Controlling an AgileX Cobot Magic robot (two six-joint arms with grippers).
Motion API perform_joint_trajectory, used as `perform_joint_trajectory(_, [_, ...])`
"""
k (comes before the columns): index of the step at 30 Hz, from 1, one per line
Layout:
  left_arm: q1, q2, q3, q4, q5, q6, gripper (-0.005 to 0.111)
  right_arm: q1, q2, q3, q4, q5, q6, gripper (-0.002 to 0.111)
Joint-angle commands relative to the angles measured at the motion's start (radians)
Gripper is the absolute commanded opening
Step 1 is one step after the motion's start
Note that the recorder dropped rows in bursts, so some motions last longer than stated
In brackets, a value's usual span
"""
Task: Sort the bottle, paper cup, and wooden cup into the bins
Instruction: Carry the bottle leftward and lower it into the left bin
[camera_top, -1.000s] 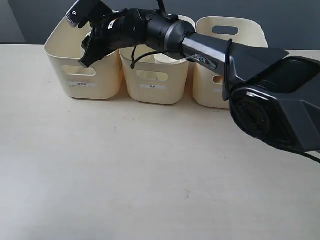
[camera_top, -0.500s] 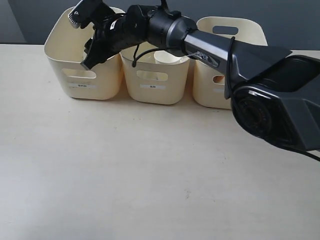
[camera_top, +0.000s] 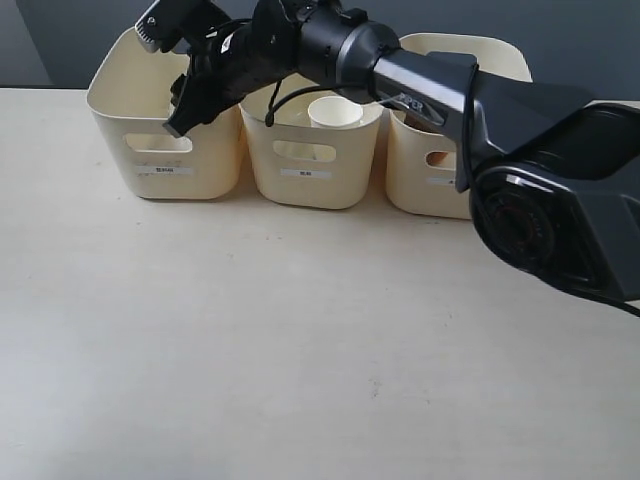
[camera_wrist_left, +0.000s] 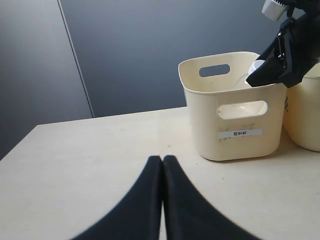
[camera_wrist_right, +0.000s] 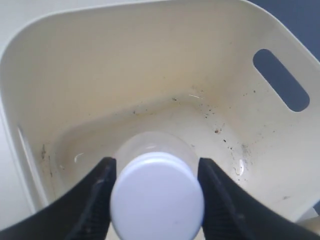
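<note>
Pointing toward the worktop's (camera_top: 300, 350) far edge with jaws pressed together on nothing, the left pincer (camera_wrist_left: 162, 161) stands well apart from the leftmost cream plastic bin (camera_top: 115, 140). Above that bin the right pincer (camera_wrist_right: 155, 167), reaching across, is clamped on the small clear plastic bottle with white screw cap (camera_wrist_right: 157, 200), its long axis roughly upright, cap uppermost, the bin's floor straight below; opening should probably drop it inside.

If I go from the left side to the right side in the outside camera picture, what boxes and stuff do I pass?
left bin → middle bin, with the paper cup inside it → right bin. The black arm stretches across all three, so it has no single place in the order.
</note>
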Motion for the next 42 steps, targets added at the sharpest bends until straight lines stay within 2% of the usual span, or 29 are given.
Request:
perform_joint_trajectory(1, [0.000,-0.005,0.002,0.000,-0.005,-0.001,0.000,-0.005,-0.016,0.005,0.017,0.033,0.002,0.045])
perform_joint_trajectory(6, [0.000,-0.005,0.002,0.000,-0.005,-0.001,0.000,-0.005,-0.025,0.005,0.020,0.046,0.002,0.067])
perform_joint_trajectory(17, [0.000,-0.005,0.002,0.000,-0.005,-0.001,0.000,-0.004,-0.102,0.005,0.110,0.073,-0.003,0.065])
perform_joint_trajectory(21, [0.000,-0.005,0.002,0.000,-0.005,-0.001,0.000,-0.004,-0.160,0.005,0.117,0.147,-0.003,0.064])
perform_joint_trajectory(23, [0.000,-0.005,0.002,0.000,-0.005,-0.001,0.000,-0.004,-0.190,0.005,0.117,0.207,-0.003,0.054])
perform_joint_trajectory(27, [0.000,-0.005,0.002,0.000,-0.005,-0.001,0.000,0.004,-0.256,0.005,0.116,0.356,-0.006,0.008])
perform_joint_trajectory(28, [0.000,-0.005,0.002,0.000,-0.005,-0.001,0.000,0.008,-0.273,0.005,0.116,0.403,-0.008,0.000])
perform_joint_trajectory(34, [0.000,-0.005,0.002,0.000,-0.005,-0.001,0.000,0.053,-0.358,0.008,0.074,0.601,0.020,-0.001])
perform_joint_trajectory(42, [0.000,-0.005,0.002,0.000,-0.005,-0.001,0.000,0.148,-0.502,0.008,-0.101,0.704,0.145,-0.001])
